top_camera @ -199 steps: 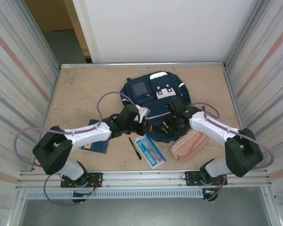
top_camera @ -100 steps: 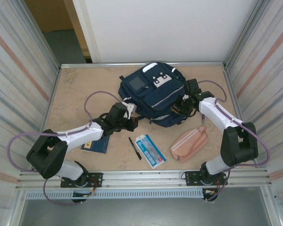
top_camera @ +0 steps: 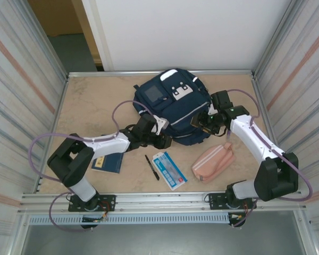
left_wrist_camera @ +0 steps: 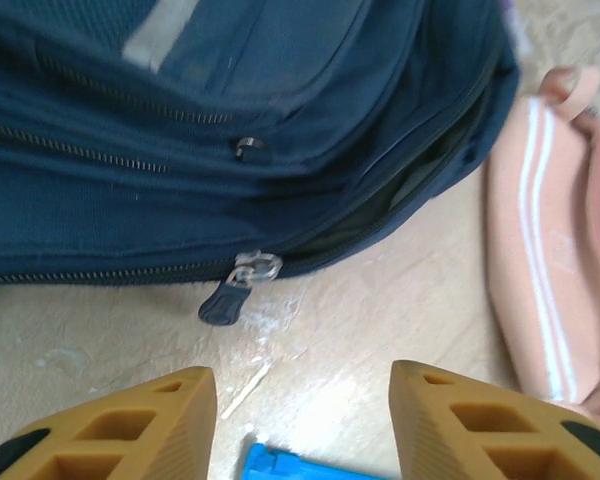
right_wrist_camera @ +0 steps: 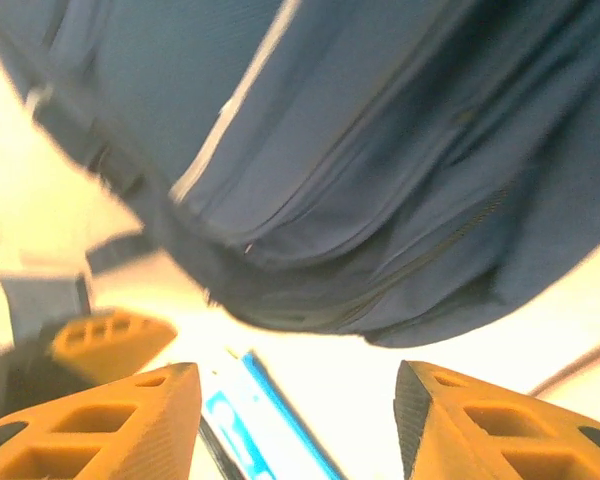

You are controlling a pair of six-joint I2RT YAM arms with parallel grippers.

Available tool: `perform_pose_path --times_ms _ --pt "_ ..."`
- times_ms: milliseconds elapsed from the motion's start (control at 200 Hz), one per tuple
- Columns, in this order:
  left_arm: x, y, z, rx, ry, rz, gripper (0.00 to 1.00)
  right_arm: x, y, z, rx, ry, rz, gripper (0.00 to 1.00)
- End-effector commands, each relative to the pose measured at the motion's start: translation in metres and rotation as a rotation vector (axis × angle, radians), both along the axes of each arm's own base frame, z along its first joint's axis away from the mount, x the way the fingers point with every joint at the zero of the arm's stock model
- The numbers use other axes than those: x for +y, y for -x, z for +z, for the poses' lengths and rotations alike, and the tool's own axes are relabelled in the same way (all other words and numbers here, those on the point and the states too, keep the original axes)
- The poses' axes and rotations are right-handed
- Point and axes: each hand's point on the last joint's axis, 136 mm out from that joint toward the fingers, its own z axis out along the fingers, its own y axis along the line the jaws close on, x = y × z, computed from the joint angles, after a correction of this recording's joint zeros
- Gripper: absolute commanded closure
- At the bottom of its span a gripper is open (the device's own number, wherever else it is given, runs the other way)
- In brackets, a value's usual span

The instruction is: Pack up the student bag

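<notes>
Top external view: a navy fabric student bag (top_camera: 173, 109) lies flat at the far middle of a beige, marble-patterned desk (top_camera: 90, 106), its front pockets, white patches and thin white stripes facing up. Its long axis runs from the back wall toward the arms, with the near end skewed a little to the right. Ribbed metal walls close in both sides, a white panel stands behind, and a metal rail edges the desk.

The left jaws sit at the bag's near left corner. Seen from the left wrist, their ridged orange fingers (left_wrist_camera: 130, 420) stand well apart with nothing between them, just short of a dark zip pull (left_wrist_camera: 235, 290) hanging from the bag's lower seam. The right jaws hover by the bag's right side, their orange fingers (right_wrist_camera: 100, 420) likewise parted and empty.

Nearer the arms lie a soft pink pouch (top_camera: 213, 163) with pale stripes, a blue-and-white card (top_camera: 170, 170), a slim black pen (top_camera: 152, 167) and a flat navy booklet (top_camera: 107, 162), all apart from the bag.
</notes>
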Motion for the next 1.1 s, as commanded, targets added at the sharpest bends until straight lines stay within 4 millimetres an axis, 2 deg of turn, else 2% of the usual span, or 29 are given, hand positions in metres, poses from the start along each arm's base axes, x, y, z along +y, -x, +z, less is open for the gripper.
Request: perform_pose_path --times_ms 0,60,115,195,316,496,566,631,671,777,832,982,1097 --pt "-0.008 0.002 -0.001 -0.023 0.010 -0.070 0.49 0.019 0.016 -0.004 -0.131 0.094 0.316 0.47" --pt "-0.008 0.000 -0.007 -0.030 -0.009 -0.079 0.46 0.014 0.013 -0.005 -0.161 0.199 0.359 0.47" --pt "-0.007 -0.004 -0.015 -0.029 -0.037 -0.082 0.46 0.011 0.008 -0.001 -0.170 0.229 0.363 0.47" --pt "-0.010 -0.008 -0.026 -0.020 -0.053 -0.092 0.45 0.013 0.003 0.005 -0.191 0.208 0.363 0.47" --pt "-0.014 -0.018 -0.032 -0.029 -0.075 -0.087 0.44 0.020 0.000 0.013 -0.220 0.160 0.370 0.46" --pt "-0.018 -0.038 -0.034 -0.058 -0.083 -0.057 0.46 0.022 0.004 0.002 -0.204 0.143 0.379 0.46" --pt "-0.022 -0.041 -0.037 -0.060 -0.080 -0.073 0.54 0.023 0.006 0.000 -0.199 0.134 0.382 0.46" --pt "-0.026 -0.041 -0.038 -0.067 -0.071 -0.095 0.78 0.025 0.006 0.000 -0.199 0.121 0.384 0.47" --pt "-0.028 -0.039 -0.037 -0.069 -0.063 -0.109 0.88 0.026 0.007 0.001 -0.197 0.113 0.384 0.47" --pt "-0.029 -0.035 -0.024 -0.095 -0.032 -0.130 1.00 0.029 0.014 0.000 -0.157 0.091 0.375 0.47" --pt "-0.029 -0.031 -0.016 -0.104 -0.014 -0.143 1.00 0.026 0.018 -0.006 -0.095 0.087 0.299 0.46" --pt "-0.028 -0.020 0.003 -0.113 0.038 -0.160 1.00 0.011 0.042 -0.034 0.219 0.027 -0.121 0.42" --pt "-0.034 -0.014 0.011 -0.126 0.072 -0.167 1.00 0.027 0.045 -0.035 0.278 -0.113 -0.293 0.39"
